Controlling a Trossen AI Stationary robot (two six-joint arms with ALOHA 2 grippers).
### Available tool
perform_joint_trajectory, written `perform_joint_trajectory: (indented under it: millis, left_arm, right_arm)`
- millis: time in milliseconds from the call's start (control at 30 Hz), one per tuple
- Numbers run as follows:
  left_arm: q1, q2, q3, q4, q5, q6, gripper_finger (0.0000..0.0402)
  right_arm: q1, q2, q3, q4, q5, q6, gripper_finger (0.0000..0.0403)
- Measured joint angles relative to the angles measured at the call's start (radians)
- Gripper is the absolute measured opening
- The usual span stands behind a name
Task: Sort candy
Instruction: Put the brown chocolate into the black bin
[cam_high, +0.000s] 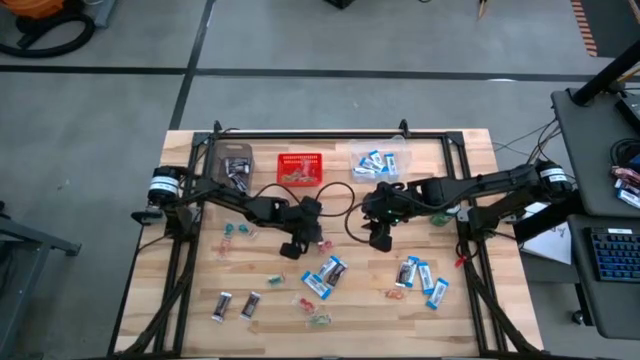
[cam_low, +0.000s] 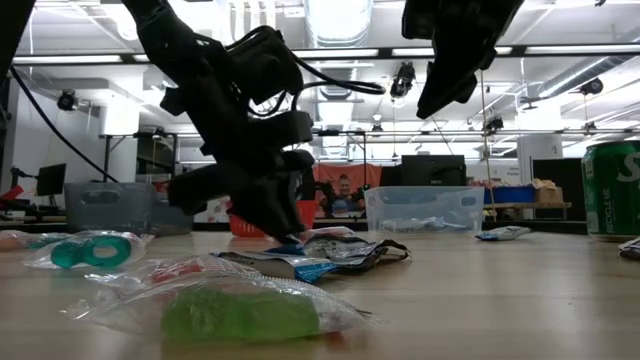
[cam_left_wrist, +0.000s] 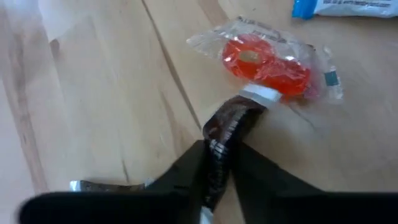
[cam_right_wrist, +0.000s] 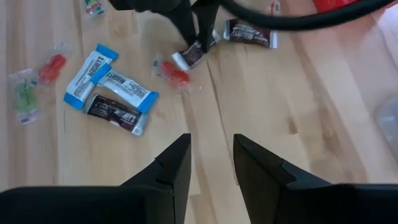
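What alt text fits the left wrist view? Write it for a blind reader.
The left end effector is shut on a dark brown mini bar, standing on a wooden table. Beside the bar's far end lies a red ring candy in a clear wrapper.

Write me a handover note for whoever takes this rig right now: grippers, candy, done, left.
Left gripper: down at the table's middle, shut on a dark brown mini bar, beside a red ring candy.
Right gripper: open, empty, hovering above the table right of centre.
Done: some dark bars in the left grey bin, small pieces in the red basket, blue-and-white packets in the right clear bin.
Left: loose candy across the front of the table: blue-and-white packets, dark bars, small red and green pieces.
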Motion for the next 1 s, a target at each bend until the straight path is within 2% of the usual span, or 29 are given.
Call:
perform_joint_trajectory:
  millis: [100, 267, 433, 567, 667, 767, 800, 900, 1000]
  left_arm:
    - [0.003, -0.027, -0.003, -0.031, -0.007, -0.036, 0.0011]
    - [0.002, -0.144, -0.005, -0.102, 0.023, -0.085, 0.0013]
    - [0.005, -0.322, -0.004, -0.245, 0.008, -0.157, 0.0005]
    - [0.025, -0.480, -0.003, -0.431, -0.146, -0.321, 0.0006]
    - [0.058, -0.582, -0.003, -0.581, -0.394, -0.529, 0.0006]
    - [0.118, -0.649, -0.003, -0.777, -0.659, -0.807, 0.0006]
    - [0.151, -0.662, -0.005, -0.843, -0.714, -0.891, 0.0006]
    - [0.268, -0.693, -0.030, -0.966, -0.726, -1.042, 0.0004]
    - [0.373, -0.702, -0.088, -0.944, -0.648, -1.041, 0.0005]
  right_arm:
    - [0.026, 0.000, -0.004, 0.000, 0.000, 0.044, 0.0104]
    - [0.090, 0.000, -0.014, 0.028, 0.010, 0.091, 0.0096]
    - [0.146, 0.000, -0.026, 0.060, 0.082, 0.118, 0.0088]
    - [0.171, 0.000, -0.034, 0.099, 0.107, 0.140, 0.0082]
    - [0.180, 0.000, -0.038, 0.131, 0.107, 0.150, 0.0078]
    - [0.181, 0.007, -0.038, 0.147, 0.123, 0.150, 0.0077]
    - [0.180, 0.010, -0.038, 0.153, 0.135, 0.150, 0.0078]
    - [0.180, 0.025, -0.038, 0.161, 0.161, 0.152, 0.0080]
    - [0.180, 0.044, -0.039, 0.166, 0.160, 0.152, 0.0078]
